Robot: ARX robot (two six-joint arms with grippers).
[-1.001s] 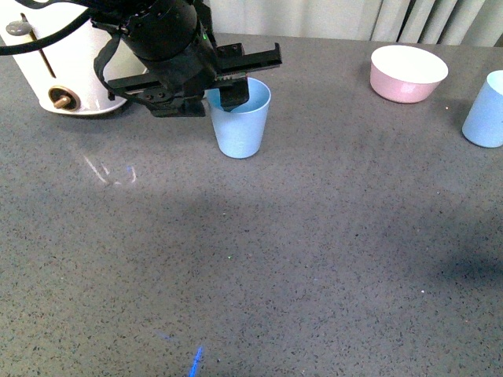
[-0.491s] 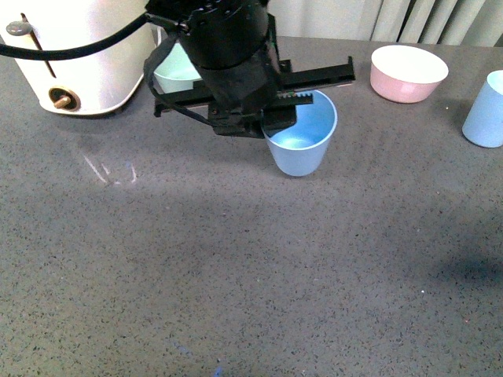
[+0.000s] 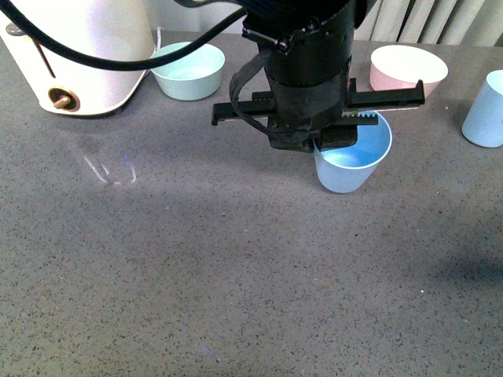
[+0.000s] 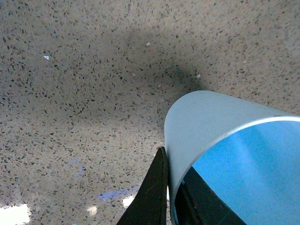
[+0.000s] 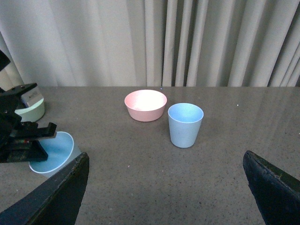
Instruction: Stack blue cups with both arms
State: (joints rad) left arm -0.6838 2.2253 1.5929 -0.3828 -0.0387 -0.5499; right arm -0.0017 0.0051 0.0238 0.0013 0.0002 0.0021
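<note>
My left gripper [image 3: 334, 141] is shut on the rim of a light blue cup [image 3: 350, 162], held tilted above the table's middle. In the left wrist view one black finger [image 4: 151, 192] presses the cup's [image 4: 201, 122] outer wall and the other sits inside it. A second blue cup [image 3: 486, 109] stands upright at the far right edge, close to the pink bowl. The right wrist view shows that cup [image 5: 185, 124] ahead of my open right gripper [image 5: 166, 187], whose fingertips [image 5: 61, 190] are spread wide with nothing between them. The carried cup [image 5: 51, 152] shows at that view's left side.
A pink bowl [image 3: 408, 72] sits at the back right and a mint-green bowl [image 3: 188, 70] at the back left. A white appliance [image 3: 75, 55] stands in the far left corner. Curtains hang behind the grey speckled table [image 3: 196, 267].
My left arm has carried the blue cup steadily to the right, from the back left near the appliance to the table's middle. The mint-green bowl has come into view behind it.
</note>
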